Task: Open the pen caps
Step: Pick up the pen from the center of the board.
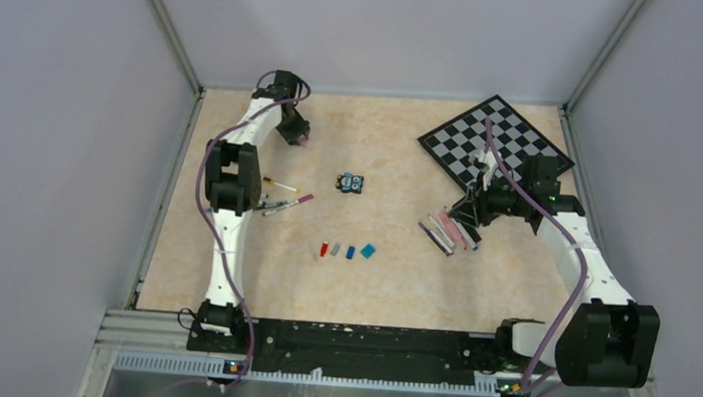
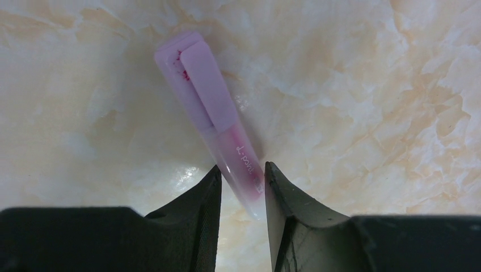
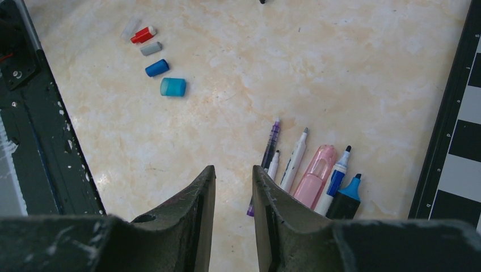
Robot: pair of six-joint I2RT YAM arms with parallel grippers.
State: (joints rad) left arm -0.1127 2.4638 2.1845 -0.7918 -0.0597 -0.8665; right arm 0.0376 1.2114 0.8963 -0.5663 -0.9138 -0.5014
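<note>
- Top view: caps (image 1: 345, 251) are lined up mid-bench, nearer the near edge; pens (image 1: 446, 231) are laid toward the right edge.
- Left wrist: a pink pen (image 2: 227, 130) is flanked by the left gripper (image 2: 242, 168); whether it is gripped cannot be told.
- Right wrist: the right gripper (image 3: 233, 173) is seen slightly open and empty.

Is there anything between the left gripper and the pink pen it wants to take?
Nothing visible does. The pink pen lies on the table with its end between the fingers of the left gripper.

Bare table (image 1: 396, 178) between caps (image 1: 345, 251) and pens (image 1: 448, 231)
</note>
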